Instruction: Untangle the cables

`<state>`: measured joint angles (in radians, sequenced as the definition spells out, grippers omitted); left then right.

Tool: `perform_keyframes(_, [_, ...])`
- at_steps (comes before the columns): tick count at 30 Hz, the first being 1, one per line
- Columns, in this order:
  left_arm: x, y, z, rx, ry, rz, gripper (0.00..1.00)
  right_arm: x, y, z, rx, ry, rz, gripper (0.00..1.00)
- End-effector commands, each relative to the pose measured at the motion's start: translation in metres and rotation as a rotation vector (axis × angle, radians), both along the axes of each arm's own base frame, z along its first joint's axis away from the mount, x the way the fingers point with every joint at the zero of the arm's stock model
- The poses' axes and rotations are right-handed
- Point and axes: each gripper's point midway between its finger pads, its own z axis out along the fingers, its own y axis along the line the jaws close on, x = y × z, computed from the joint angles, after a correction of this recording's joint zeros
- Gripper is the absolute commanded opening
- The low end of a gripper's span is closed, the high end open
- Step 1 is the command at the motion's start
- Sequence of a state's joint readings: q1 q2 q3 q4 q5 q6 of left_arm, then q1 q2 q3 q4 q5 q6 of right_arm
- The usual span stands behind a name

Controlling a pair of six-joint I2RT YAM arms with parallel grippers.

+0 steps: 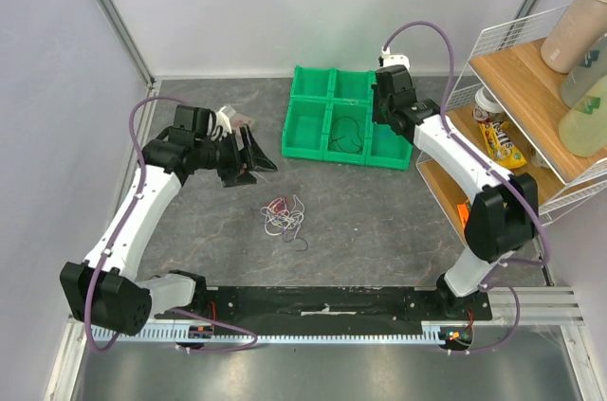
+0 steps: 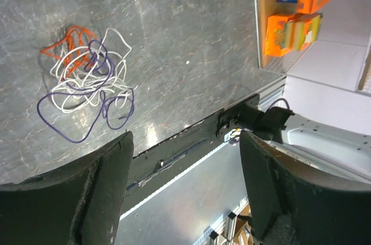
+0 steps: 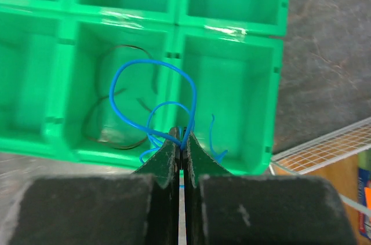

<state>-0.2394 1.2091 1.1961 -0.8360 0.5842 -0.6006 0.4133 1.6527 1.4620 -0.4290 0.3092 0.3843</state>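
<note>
Right end effector [image 3: 181, 141] pinches a blue cable [image 3: 152, 64] over the green bins [image 3: 232, 19], seen only wrist-side; left end effector [image 2: 184, 161] spread.

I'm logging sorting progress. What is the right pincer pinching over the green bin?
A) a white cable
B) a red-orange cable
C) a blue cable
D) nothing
C: in the right wrist view, the right pincer is shut on a thin blue cable that loops up above the green bin.
</note>
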Motion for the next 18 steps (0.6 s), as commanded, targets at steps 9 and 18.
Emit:
perform_keyframes(9, [-0.015,0.003,-0.036,0.059,0.005,-0.093,0.84,0.018,-0.048,-0.054,-0.184,0.148,-0.097,0.63])
perform_keyframes(18, [-0.009,0.004,-0.098,0.110,0.120,-0.108,0.75,-0.054,0.086,-0.046,0.111,0.214,0.488,0.69])
